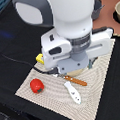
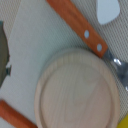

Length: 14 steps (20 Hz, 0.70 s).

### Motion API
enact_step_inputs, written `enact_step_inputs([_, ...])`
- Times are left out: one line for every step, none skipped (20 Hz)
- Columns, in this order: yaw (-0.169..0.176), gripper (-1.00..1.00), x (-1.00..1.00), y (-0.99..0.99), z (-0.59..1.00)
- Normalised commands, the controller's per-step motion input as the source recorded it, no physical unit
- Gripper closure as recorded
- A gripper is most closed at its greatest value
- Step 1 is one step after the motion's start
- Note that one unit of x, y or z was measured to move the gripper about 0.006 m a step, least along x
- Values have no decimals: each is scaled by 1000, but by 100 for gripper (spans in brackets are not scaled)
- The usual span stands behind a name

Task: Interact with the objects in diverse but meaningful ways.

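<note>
In the exterior view my gripper (image 1: 75,65) hangs low over the beige placemat (image 1: 94,77), right above a tan round plate (image 1: 81,71) that the arm mostly covers. The fingers are hidden, so open or shut cannot be told. A shiny red pepper (image 1: 37,85) lies on the mat toward the exterior view's left. A yellow box (image 1: 40,58) peeks out beside the arm. A white elongated piece (image 1: 73,91) lies on the mat near the front. The wrist view shows the plate (image 2: 77,92) close up, the white piece (image 2: 107,10) and a yellow corner (image 2: 124,121). My fingers show at the left edge there.
A wooden-handled utensil (image 1: 77,81) (image 2: 80,29) lies beside the plate, and a second wooden handle (image 2: 14,115) lies on the plate's other side. A grey pot (image 1: 96,7) and a pale bowl (image 1: 118,11) stand at the back. The table (image 1: 10,43) is black.
</note>
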Motion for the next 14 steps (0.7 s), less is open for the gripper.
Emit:
enact_step_inputs([-76, -100, 617, -600, -226])
enact_step_inputs([-77, -100, 603, -594, -274])
enact_step_inputs([-79, -100, 589, -580, -294])
enact_step_inputs([-79, -100, 580, -563, -320])
enact_step_inputs([-75, -100, 563, -529, -340])
enact_step_inputs([-64, -100, 571, -489, -380])
enact_step_inputs([-62, -100, 543, -423, -429])
enact_step_inputs([-64, 100, 531, -363, -394])
enact_step_inputs([-66, 100, 546, -323, -371])
enact_step_inputs([-69, 100, 546, -314, -357])
enact_step_inputs([-72, 100, 540, -289, -343])
enact_step_inputs([-73, 100, 551, -251, -334])
enact_step_inputs([-73, 100, 580, -223, -314])
enact_step_inputs([-75, 100, 594, -194, -317])
